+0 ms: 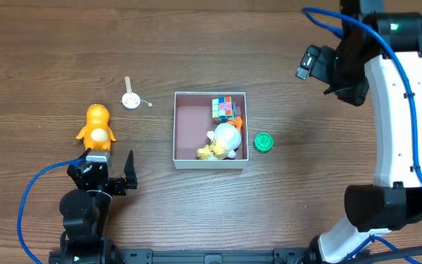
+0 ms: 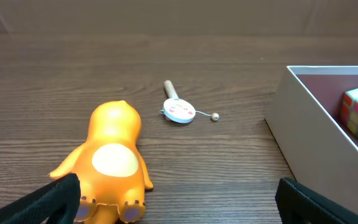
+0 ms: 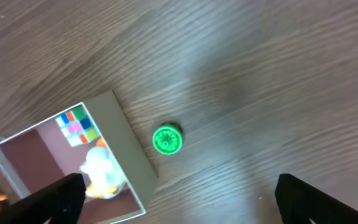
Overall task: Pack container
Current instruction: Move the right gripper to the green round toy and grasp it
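The container (image 1: 209, 94) is a square white-walled box with a pink floor at the table's middle. It holds a colour cube (image 1: 224, 108) and a white and yellow duck toy (image 1: 224, 141). A green cap (image 1: 263, 142) lies just outside its right wall. An orange figure (image 1: 97, 126) lies at the left, and a small white rattle (image 1: 130, 99) lies beyond it. My left gripper (image 1: 110, 176) is open and empty just in front of the orange figure (image 2: 114, 162), whose feet sit by the left finger. My right gripper (image 3: 179, 199) is open and empty, raised beyond and to the right of the green cap (image 3: 167, 140).
In the left wrist view the rattle (image 2: 179, 110) lies beyond the figure and the container's wall (image 2: 303, 130) stands at the right. The right wrist view shows the container's wall (image 3: 126, 146). The right arm's white body (image 1: 398, 117) stands at the right edge.
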`<action>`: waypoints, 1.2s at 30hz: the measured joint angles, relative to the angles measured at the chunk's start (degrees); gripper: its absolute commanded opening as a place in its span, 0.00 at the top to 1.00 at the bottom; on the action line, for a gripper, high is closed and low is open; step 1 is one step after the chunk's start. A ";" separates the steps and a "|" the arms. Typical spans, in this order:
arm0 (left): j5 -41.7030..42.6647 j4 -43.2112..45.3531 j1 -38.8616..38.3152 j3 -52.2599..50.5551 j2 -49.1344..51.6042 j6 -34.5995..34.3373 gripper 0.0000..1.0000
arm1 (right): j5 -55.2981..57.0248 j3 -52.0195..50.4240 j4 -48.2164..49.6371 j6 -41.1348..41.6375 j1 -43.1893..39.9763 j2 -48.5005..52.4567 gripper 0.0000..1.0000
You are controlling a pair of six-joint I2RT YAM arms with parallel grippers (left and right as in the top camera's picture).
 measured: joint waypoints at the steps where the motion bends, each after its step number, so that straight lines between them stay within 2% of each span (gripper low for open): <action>1: 0.00 0.00 0.00 0.00 0.02 0.00 0.00 | -1.97 0.00 0.55 0.35 -0.72 -0.11 0.00; 4: 0.00 0.00 0.00 0.00 0.00 0.00 0.00 | -6.91 0.00 1.33 1.01 -3.91 -0.11 0.00; 8: 0.00 0.00 0.00 0.00 0.00 0.00 0.00 | -7.50 -0.17 -0.07 4.66 -5.88 -0.13 0.00; 14: 0.00 0.00 0.00 0.00 0.00 0.00 0.00 | -4.07 -11.17 0.52 23.10 -6.43 -0.55 0.00; 17: 0.00 0.00 0.00 0.00 0.02 0.00 0.00 | -4.17 -14.34 0.66 29.33 -6.16 -0.55 0.00; 20: 0.00 0.00 0.00 0.00 0.02 0.00 0.00 | -4.37 -15.10 0.66 33.42 -3.72 -0.55 0.00; 23: 0.00 0.00 0.00 0.00 0.02 0.00 0.00 | -4.39 -16.31 0.22 41.09 1.14 -0.55 0.00; 26: 0.00 0.02 0.00 0.00 0.00 0.00 0.00 | -4.83 -20.90 1.29 47.34 2.21 -0.55 0.00; 36: 0.00 0.02 0.00 0.00 0.02 0.00 0.00 | -5.18 -34.25 14.62 53.31 2.21 -0.68 0.00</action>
